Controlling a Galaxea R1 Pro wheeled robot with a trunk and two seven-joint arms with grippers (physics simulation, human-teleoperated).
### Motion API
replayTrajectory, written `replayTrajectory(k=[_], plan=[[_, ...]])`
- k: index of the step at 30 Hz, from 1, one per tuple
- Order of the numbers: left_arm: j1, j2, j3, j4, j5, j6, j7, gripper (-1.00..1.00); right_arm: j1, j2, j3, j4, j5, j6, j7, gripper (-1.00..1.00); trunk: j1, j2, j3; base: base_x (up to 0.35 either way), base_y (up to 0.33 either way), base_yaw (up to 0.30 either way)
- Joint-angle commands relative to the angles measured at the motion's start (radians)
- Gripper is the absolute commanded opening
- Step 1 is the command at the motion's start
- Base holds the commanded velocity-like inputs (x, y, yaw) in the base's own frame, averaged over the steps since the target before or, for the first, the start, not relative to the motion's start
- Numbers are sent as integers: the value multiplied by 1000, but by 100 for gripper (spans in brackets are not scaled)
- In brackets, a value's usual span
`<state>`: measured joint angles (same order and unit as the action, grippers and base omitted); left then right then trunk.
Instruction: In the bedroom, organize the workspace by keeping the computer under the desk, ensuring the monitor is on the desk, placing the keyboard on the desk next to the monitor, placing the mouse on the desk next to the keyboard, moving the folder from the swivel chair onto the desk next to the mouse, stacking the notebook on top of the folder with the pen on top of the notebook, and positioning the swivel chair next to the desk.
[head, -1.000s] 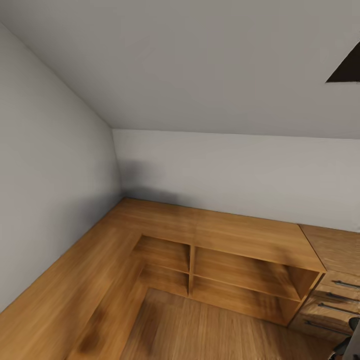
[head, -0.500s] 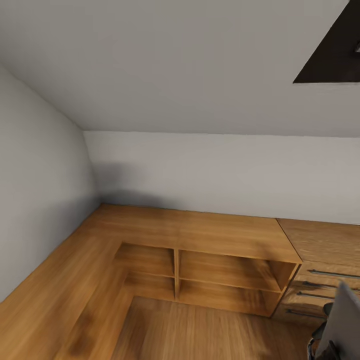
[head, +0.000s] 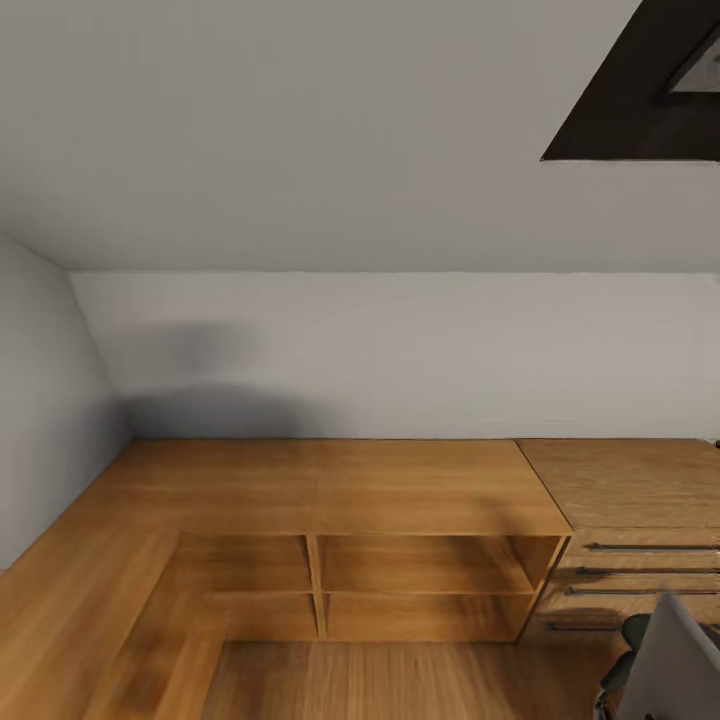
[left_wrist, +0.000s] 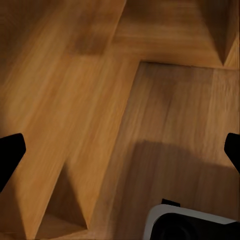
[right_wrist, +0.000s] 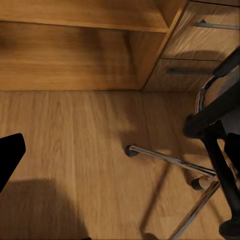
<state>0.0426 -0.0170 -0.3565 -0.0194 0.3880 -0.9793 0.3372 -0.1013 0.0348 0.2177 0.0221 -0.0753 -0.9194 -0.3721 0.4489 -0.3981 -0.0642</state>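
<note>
The swivel chair (head: 675, 665) shows its grey back at the head view's lower right corner. In the right wrist view its chrome star base (right_wrist: 172, 160) and black castors rest on the wooden floor, close to the drawers (right_wrist: 202, 40). My right gripper (right_wrist: 120, 155) hangs open above the floor beside that base, one black finger (right_wrist: 10, 155) at the picture's edge. My left gripper (left_wrist: 120, 155) is open over bare floor, with nothing between its fingers (left_wrist: 10, 155). Computer, monitor, keyboard, mouse, folder, notebook and pen are out of view.
A low wooden shelf unit (head: 330, 490) with open compartments runs along the grey wall and turns the corner at left. A wooden drawer unit (head: 640, 560) adjoins it at right. A dark panel (head: 640, 90) sits in the sloped ceiling. My white base (left_wrist: 190, 225) is below the left gripper.
The head camera has swung to the right: the shelf unit has slid left in the picture, and the chair back and more of the dark ceiling panel have come into view.
</note>
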Motion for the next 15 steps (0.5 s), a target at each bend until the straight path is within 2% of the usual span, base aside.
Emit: replayTrajectory(k=[1,7,10,15], plan=[[0,0,-9,-2,4,-1,6,100,-1,0,9,2,-8,-4,-2,100,1,-2,-3,327,35,-280],[1,0,-9,-2,5,-1,6,100,-1,0,9,2,-8,-3,-2,100,1,-2,-7,276,189,-274],[0,0,-9,-2,5,-1,6,100,-1,0,9,2,-8,-3,-2,100,1,-2,-9,148,143,-249],[0,0,-9,-2,5,-1,6,100,-1,0,7,1,-8,-1,-3,100,1,-2,-10,20,19,-55]])
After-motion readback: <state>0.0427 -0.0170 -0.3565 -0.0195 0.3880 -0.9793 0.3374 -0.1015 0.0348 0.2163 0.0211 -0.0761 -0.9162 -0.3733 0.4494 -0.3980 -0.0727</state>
